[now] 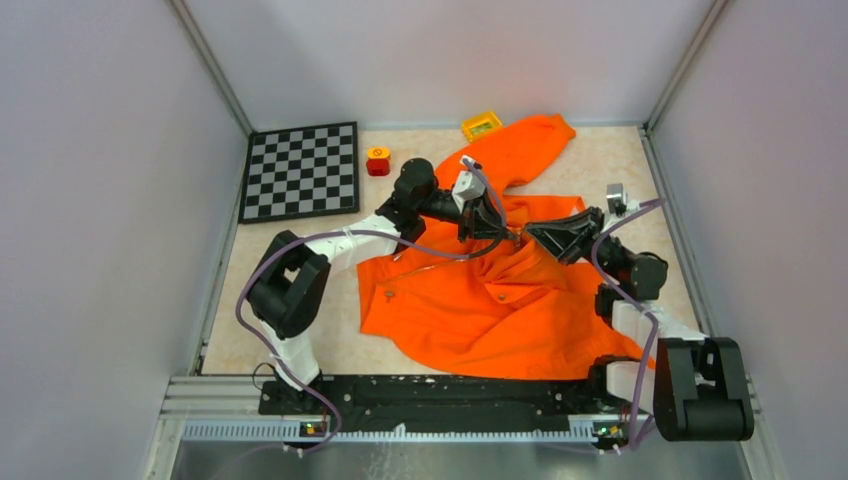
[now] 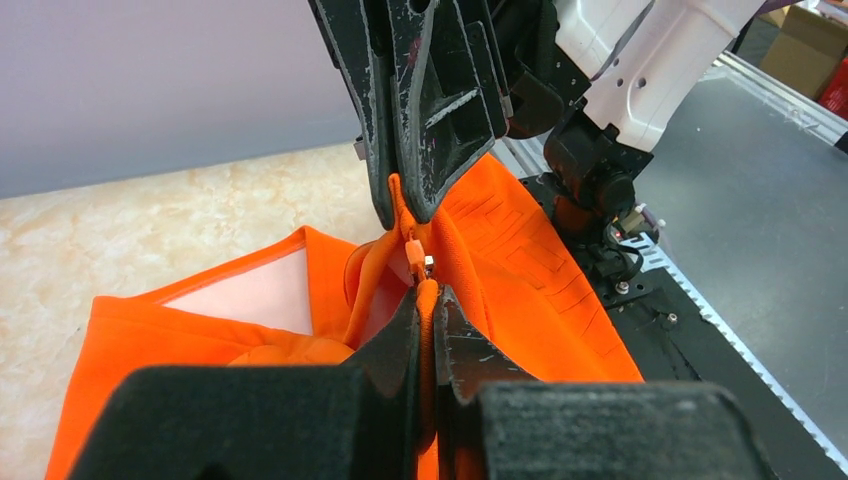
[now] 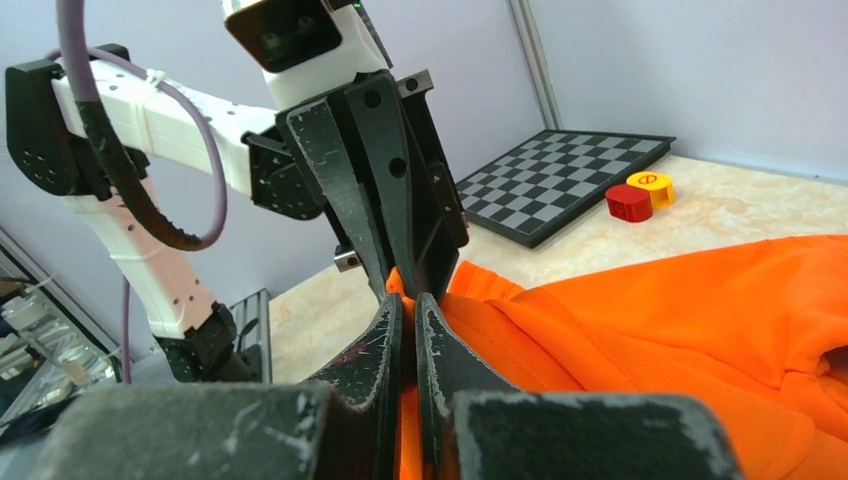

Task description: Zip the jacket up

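Note:
The orange jacket lies crumpled across the middle of the table, one sleeve reaching to the back. My left gripper and right gripper meet tip to tip above its middle. In the left wrist view my left gripper is shut on a fold of the jacket's front edge, with the small metal zipper slider just beyond its tips. In the right wrist view my right gripper is shut on the same orange edge, facing the left gripper's fingers.
A checkerboard lies at the back left. A red and yellow block sits beside it. A yellow box is at the back wall by the sleeve. Grey walls close in left, right and back.

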Robot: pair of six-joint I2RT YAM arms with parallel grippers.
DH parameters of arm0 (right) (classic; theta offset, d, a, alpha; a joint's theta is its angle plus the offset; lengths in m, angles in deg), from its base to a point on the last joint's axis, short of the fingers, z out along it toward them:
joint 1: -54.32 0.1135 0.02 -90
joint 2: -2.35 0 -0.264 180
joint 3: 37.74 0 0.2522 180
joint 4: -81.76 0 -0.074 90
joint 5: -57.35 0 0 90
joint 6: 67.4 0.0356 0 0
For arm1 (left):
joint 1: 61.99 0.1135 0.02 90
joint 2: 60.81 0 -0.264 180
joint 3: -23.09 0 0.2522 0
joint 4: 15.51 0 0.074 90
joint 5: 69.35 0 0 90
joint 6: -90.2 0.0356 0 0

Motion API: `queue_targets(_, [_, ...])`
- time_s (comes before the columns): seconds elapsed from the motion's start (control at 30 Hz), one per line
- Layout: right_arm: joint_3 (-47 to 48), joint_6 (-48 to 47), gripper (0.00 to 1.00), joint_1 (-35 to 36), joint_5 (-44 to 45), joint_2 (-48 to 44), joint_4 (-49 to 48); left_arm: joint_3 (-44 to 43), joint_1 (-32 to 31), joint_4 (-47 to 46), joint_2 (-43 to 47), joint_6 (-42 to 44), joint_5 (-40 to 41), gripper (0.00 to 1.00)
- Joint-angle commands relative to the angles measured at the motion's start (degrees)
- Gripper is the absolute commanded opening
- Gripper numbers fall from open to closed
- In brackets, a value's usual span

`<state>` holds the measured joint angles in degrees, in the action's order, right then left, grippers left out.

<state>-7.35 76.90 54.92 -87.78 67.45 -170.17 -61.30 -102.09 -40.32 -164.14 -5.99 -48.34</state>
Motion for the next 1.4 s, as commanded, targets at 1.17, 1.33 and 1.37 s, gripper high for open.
queue_targets(1.17, [3.99,5.41,0.0,3.28,5.83,-0.3,-12.98,3.52,1.11,-1.5,4.82,-4.74,2.82,0.41])
queue_targets(1.33, [3.86,6.04,0.0,3.22,5.48,0.49,-12.95,6.18,2.62,-11.54,5.03,-12.55,1.41,0.49])
queue_targets(1.37, [3.79,6.17,0.0,3.24,5.48,0.52,-12.94,6.09,2.77,-12.1,4.85,-13.09,1.34,0.5])
